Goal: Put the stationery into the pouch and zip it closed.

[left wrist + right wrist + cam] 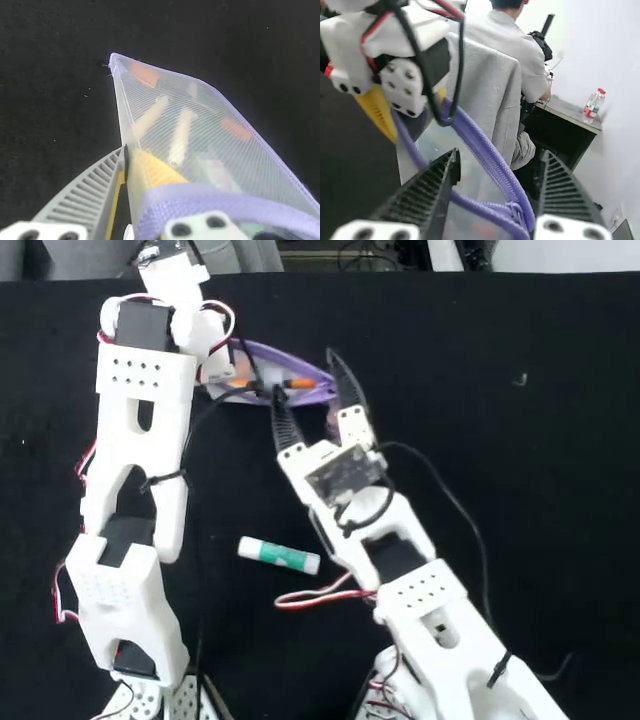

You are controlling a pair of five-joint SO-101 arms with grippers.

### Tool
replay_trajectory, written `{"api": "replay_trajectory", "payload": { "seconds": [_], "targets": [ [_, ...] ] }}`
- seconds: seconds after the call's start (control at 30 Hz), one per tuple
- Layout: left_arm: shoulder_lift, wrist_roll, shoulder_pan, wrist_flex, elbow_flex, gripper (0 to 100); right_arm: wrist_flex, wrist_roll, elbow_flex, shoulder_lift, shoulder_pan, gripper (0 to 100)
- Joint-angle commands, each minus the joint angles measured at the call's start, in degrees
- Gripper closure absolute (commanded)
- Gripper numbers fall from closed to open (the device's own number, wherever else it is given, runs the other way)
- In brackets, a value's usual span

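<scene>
**High view.**
- Pouch (285, 368): purple-edged, at the far side of the black table (520, 490). Orange-tipped stationery (300, 384) is already inside.
- Left gripper (222, 368): at one end of the pouch, clamped on it. I judge it an anchor, so the pouch does not slide while it is loaded or zipped.
- Right gripper (312, 405): black fingers spread with the zipper tape between them, poised just at the pouch's near edge.
- Glue stick (279, 554): white with a green band, flat on the table between the two arms and well apart from the pouch. It looks to be the one item not yet loaded.

**Left wrist view.**
- The pouch's mesh wall is pinched against a ribbed grey finger (85, 195). That end is held up, so the wall stands taut.
- Pale stick-shaped pieces and orange ones show through the mesh, lying loose.
- Zipper (225, 200): purple tape along the near rim.

**Right wrist view.**
- The right gripper's jaws stand wide apart, one on either side of the zipper. Whether they touch it cannot be told.
- The tape gapes in a loop, so the pouch is unzipped.
- This straddling placement would suit taking the zipper. With the glue stick outside, closing now would be premature.
</scene>
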Motion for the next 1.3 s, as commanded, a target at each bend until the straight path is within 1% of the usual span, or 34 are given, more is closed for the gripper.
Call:
{"api": "replay_trajectory", "payload": {
  "seconds": [0.0, 0.13, 0.2, 0.27, 0.37, 0.53, 0.6, 0.7, 0.83, 0.9, 1.13, 1.27],
  "targets": [
    [-3.7, 0.3, -1.2, -1.6, -4.6, 97, 1.4, 1.8, -0.2, 0.1, -1.1, 78.7],
    [-3.7, 0.3, -2.7, -2.9, -4.5, 97, 1.6, 1.6, -0.3, -2.4, 0.9, 78.7],
    [-3.7, 0.3, -4.2, -3.6, -4.6, 97, 5.2, 1.5, -0.9, -6.1, 2.4, 78.7],
    [-3.7, 0.3, -5.6, -4.1, -4.6, 97, 12.3, 1.4, -2.9, -10.9, 3.1, 78.7],
    [-3.7, 0.3, -8.4, -4.9, -4.6, 97, 26.5, 1.4, -8.2, -17.5, 2.8, 78.7],
    [-3.7, 0.2, -13.8, -5.7, -4.7, 97, 47.5, 1.9, -18.2, -22.3, -0.8, 78.7],
    [-3.7, 0.1, -16.0, -5.7, -4.7, 97, 53.6, 2.0, -20.5, -22.3, -3.3, 78.7],
    [-3.7, -1.5, -18.8, -5.7, -4.7, 97, 59.5, 3.3, -21.1, -21.8, -5.9, 78.7],
    [-3.7, -2.1, -22.6, -5.7, -4.5, 97, 64.4, 9.2, -19.9, -18.8, -8.9, 78.7],
    [-3.7, -2.2, -24.7, -5.7, -4.5, 97, 65.8, 10.4, -18.9, -16.0, -10.2, 78.7],
    [-3.7, -2.3, -32.5, -7.7, -4.2, 97, 65.7, 14.1, -17.5, 0.7, -15.6, 78.7],
    [-3.7, -2.3, -34.2, -7.7, -4.2, 97, 62.5, 14.1, -18.3, 12.7, -20.0, 78.7]
  ]
}}
